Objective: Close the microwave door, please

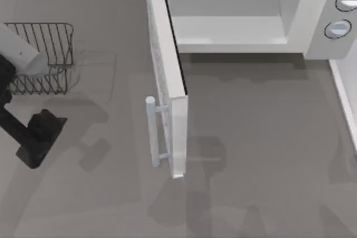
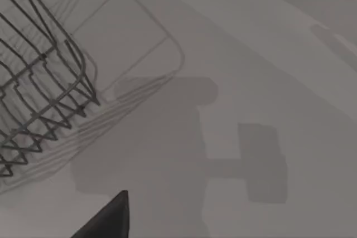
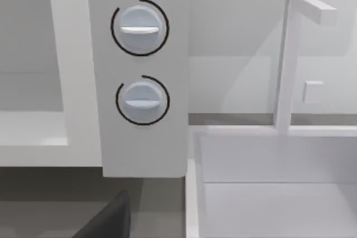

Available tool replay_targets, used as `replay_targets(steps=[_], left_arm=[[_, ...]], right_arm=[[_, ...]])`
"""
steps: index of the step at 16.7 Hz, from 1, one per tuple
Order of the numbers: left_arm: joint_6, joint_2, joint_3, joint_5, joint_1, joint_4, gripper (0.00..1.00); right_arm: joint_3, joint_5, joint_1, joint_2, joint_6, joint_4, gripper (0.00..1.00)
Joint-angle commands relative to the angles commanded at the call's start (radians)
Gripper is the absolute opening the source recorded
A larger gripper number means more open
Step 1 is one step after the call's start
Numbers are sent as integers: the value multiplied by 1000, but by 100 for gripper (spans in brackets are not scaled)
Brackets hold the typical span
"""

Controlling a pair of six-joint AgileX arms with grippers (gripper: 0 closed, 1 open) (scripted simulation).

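Top view shows you the microwave door point(image 1: 167, 82) swung wide, standing out square from the microwave point(image 1: 240, 15), its handle point(image 1: 151, 132) on the side facing the wire rack point(image 1: 44, 57). Your left gripper point(image 1: 39, 137) sits well off that handle, below the rack; whether it is open I cannot tell. Push near the hinge and you may stall. Your right gripper point(image 3: 106, 218) hangs before the knobs point(image 3: 139, 26).

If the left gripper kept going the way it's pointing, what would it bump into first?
Probably the bare grey table. The left gripper aims down at it, beside the wire rack, not at the microwave door. Depth is unclear.
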Motion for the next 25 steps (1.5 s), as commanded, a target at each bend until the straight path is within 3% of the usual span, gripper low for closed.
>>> replay_targets(steps=[7,13,17,25], left_arm=[[278,536,617,135,-107,-453,100],[444,804,1046,230,-157,-679,100],[488,862,1159,257,-167,-727,100],[477,858,1120,254,-177,-686,100]], right_arm=[[0,0,0,0,0,0,100],[0,0,0,0,0,0,100],[0,0,0,0,0,0,100],[0,0,0,0,0,0,100]])
